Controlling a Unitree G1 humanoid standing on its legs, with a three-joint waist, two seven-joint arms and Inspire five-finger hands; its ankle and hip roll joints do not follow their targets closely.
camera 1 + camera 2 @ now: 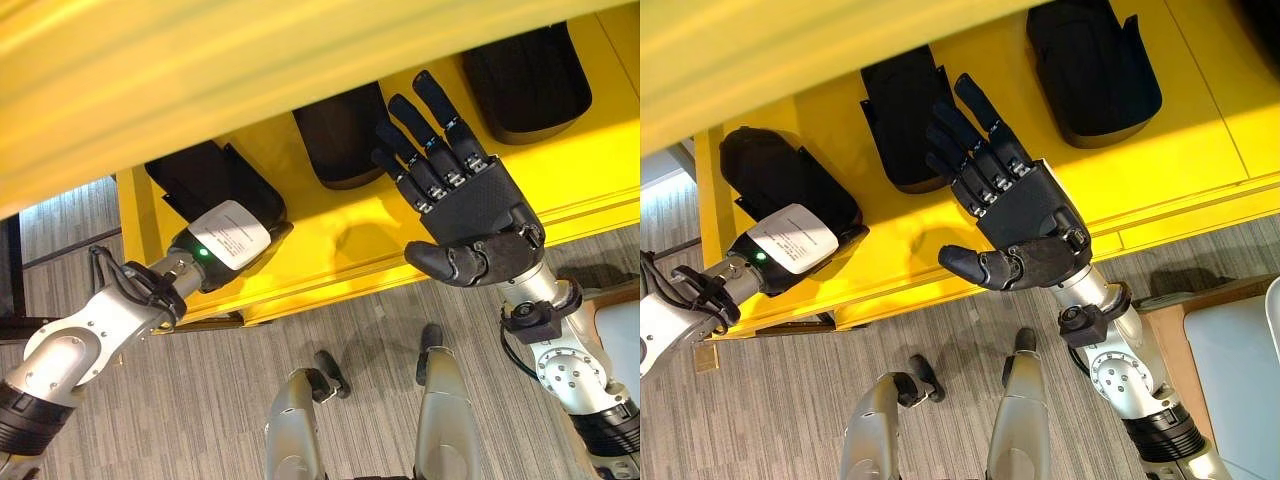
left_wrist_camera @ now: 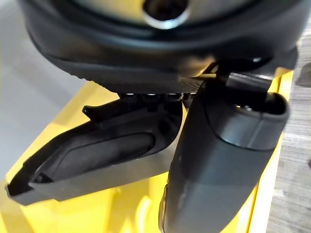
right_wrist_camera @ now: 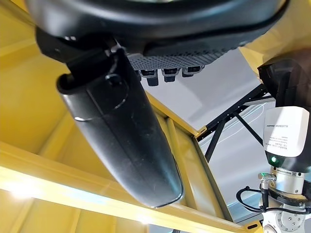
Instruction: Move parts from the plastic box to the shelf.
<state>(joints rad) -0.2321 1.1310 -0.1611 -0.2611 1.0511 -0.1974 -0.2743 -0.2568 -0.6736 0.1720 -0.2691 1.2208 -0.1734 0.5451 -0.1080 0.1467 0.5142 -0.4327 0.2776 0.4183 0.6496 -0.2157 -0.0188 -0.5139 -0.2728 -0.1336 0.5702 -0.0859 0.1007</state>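
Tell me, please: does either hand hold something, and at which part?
The left hand is at a black part on the shelf; its fingers are hidden, so cannot tell. The right hand holds nothing.

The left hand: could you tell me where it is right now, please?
The left hand is at the robot's left end of the yellow shelf, on the leftmost black part.

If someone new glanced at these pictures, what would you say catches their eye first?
Probably the bright yellow shelf with several black parts on it. The right hand hovers open over its front, fingers straight, beside the second part from the left. The left hand reaches onto the leftmost part at the shelf's left end.
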